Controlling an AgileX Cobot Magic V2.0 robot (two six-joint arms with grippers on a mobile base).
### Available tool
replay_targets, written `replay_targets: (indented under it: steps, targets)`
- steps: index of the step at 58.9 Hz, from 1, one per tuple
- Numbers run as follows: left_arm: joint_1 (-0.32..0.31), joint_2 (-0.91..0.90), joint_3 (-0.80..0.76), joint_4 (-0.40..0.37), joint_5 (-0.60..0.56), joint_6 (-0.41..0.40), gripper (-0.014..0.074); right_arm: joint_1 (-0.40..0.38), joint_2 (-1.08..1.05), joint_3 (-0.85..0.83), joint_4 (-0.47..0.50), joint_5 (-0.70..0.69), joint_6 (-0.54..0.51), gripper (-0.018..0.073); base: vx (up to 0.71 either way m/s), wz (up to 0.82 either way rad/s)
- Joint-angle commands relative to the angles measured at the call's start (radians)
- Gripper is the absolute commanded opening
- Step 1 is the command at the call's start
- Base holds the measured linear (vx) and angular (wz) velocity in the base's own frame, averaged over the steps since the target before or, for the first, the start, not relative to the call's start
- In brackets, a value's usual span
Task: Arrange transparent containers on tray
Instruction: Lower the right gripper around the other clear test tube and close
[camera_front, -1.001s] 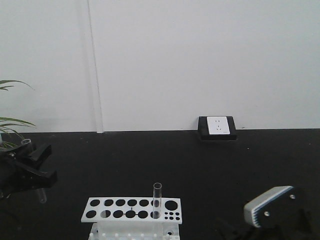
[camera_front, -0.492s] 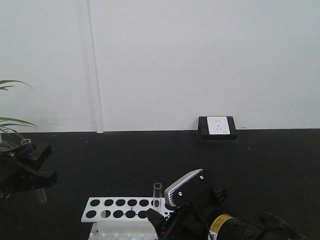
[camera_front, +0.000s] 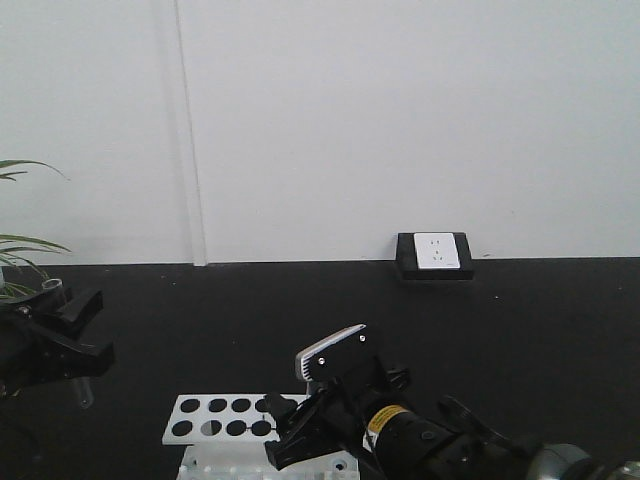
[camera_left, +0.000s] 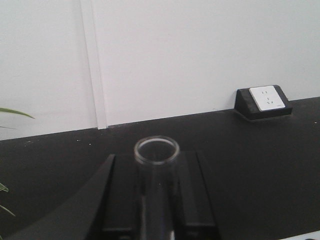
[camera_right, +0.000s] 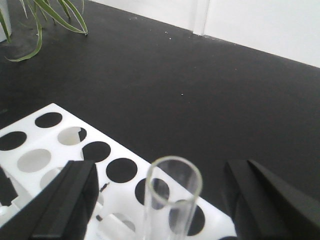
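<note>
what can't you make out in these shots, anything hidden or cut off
- tray: in no view.
- racked tube: in the front view, hidden behind the right arm; in the right wrist view, its base is cut off by the bottom edge.
- held tube: in the left wrist view, its lower part runs off the bottom edge, between the left gripper fingers.
- rack: in the front view, its right end is behind the arm.

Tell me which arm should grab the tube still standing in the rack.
Right. The right gripper is open, with a finger on either side of the rack tube. The left gripper is shut on another tube, off to the side of the rack.
</note>
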Motion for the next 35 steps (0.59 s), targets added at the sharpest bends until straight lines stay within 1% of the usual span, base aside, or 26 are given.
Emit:
replay_targets:
  steps: [1,9,15,26,35]
  targets:
    - [0.002,-0.032,-0.027,-0.008,-0.083,-0.003,-0.0006,-0.012,-0.031,-0.043,0.001,-0.080,-0.009,0.0576,0.00,0.00]
    - [0.002,-0.032,-0.027,-0.008,-0.083,-0.003,-0.0006,-0.014,-0.030,-0.041,0.031,-0.067,-0.009,0.0545,0.00,0.00]
    - [0.002,-0.032,-0.027,-0.007,-0.083,-0.003,-0.0006,-0.014,-0.032,-0.041,0.031,-0.069,-0.009,0.0491,0.00,0.00]
    - [0.002,-0.032,-0.027,-0.007,-0.083,-0.003,-0.0006,-0.014,-0.032,-0.041,0.031,-0.061,-0.009,0.0335,0.00,0.00]
    - [0.002,-0.032,-0.027,-0.007,-0.083,-0.003,-0.0006,-0.014,-0.032,-0.041,0.031,-0.062,-0.009,0.0181,0.00,0.00]
